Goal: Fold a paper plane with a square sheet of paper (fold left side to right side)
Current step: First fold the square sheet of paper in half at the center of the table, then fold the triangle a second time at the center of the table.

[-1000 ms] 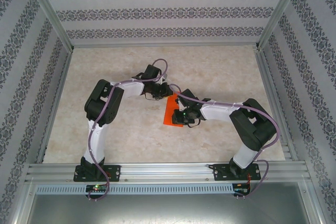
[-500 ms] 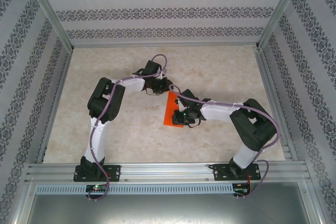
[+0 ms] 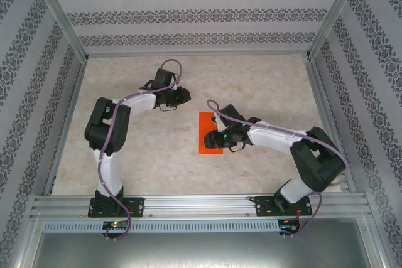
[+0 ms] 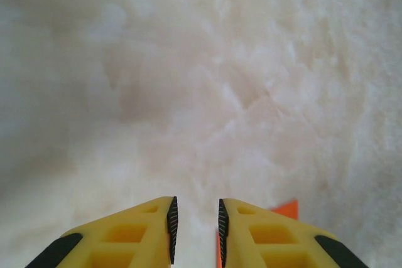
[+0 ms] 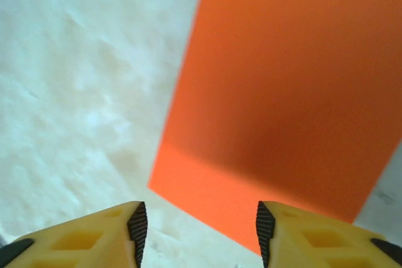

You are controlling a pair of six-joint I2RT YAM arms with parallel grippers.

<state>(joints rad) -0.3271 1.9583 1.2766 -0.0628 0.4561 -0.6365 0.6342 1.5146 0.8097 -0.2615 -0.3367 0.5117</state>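
Now | right hand point(image 5: 196, 218) open over orange paper point(image 5: 289, 92) edge | left hand point(image 4: 195, 218) ajar, nearby

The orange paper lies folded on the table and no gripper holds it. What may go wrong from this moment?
1. The folded orange paper rectangle lies loose on the marbled table; its fold may spring open or it may slide.
2. The right gripper hangs open over one corner of the paper; moving or closing there might drag or crumple it.
3. The left gripper stands aside, fingers barely apart, so nothing pins the paper for the next crease.
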